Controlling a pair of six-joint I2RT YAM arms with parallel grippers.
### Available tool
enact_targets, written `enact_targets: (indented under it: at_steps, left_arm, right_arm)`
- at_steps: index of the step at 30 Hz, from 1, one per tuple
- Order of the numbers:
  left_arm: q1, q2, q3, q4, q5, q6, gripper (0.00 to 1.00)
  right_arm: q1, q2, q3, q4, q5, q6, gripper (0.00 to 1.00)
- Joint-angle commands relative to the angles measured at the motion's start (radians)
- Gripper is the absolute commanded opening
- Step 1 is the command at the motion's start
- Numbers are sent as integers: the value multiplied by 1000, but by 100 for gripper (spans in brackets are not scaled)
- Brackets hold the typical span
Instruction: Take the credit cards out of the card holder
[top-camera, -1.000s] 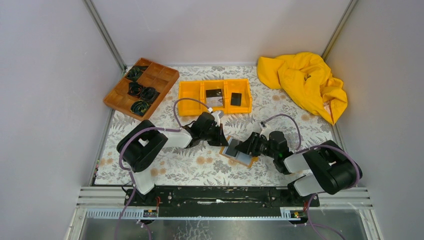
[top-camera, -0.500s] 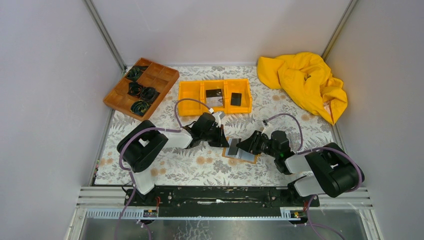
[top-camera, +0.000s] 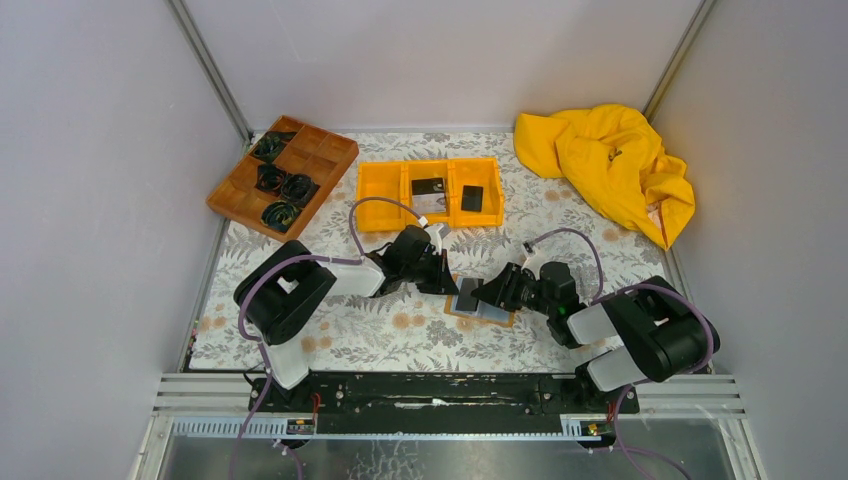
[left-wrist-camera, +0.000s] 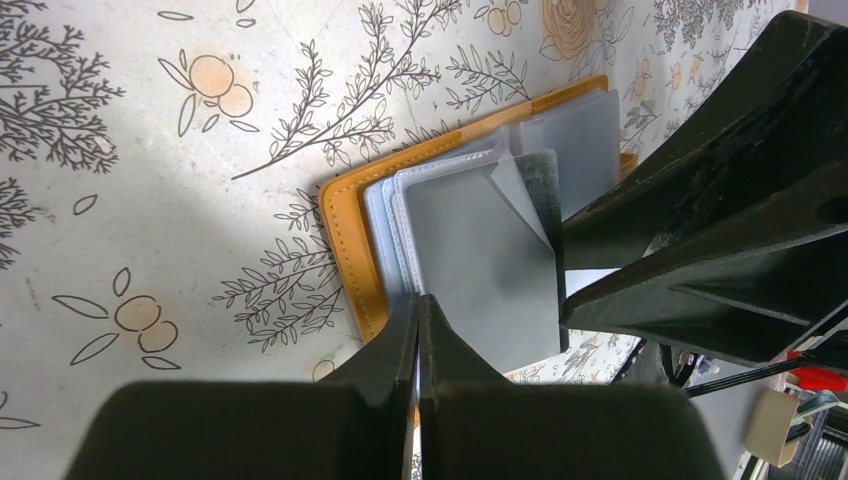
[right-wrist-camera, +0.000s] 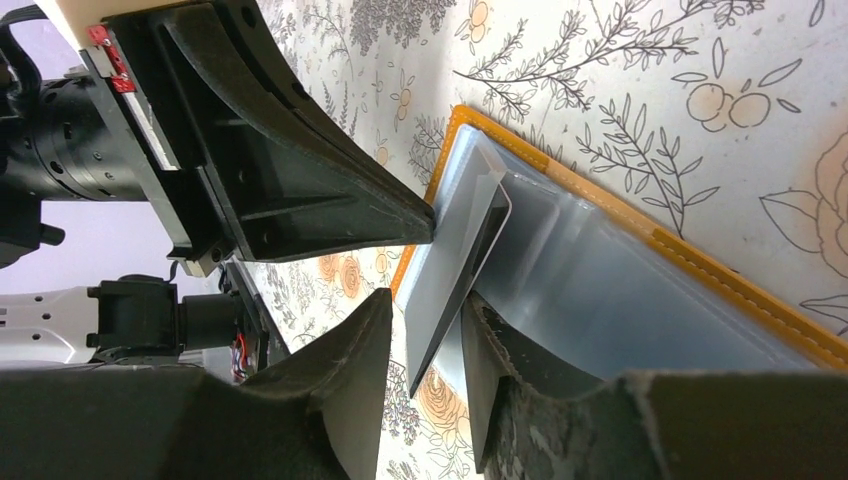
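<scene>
The orange-tan folding card holder (top-camera: 488, 313) lies open on the floral tablecloth (top-camera: 380, 330) mid-table, between my two grippers. My left gripper (left-wrist-camera: 418, 300) is fully closed and empty, its tips pressed on the holder's left edge. My right gripper (right-wrist-camera: 428, 305) is partly open. Its fingers straddle a black card (right-wrist-camera: 460, 250) in a clear sleeve tilted up from the grey-blue pockets, without clamping it.
</scene>
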Motion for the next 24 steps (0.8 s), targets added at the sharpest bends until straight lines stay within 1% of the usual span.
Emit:
enact_targets:
  at_steps: [1, 14, 17, 24]
  left_arm:
    - [-8, 12, -8, -4, 15, 7, 0]
    - [-8, 18, -7, -2, 16, 6, 0]
    - [-8, 16, -6, -3, 16, 6, 0]
    - [-6, 15, -5, -4, 14, 6, 0]
  right_arm:
    - [-5, 15, 26, 83, -36, 8, 39]
    - [-4, 216, 37, 342, -122, 113, 40]
    - [-4, 216, 34, 342, -118, 110, 40]
    - [-17, 127, 27, 238, -83, 64, 40]
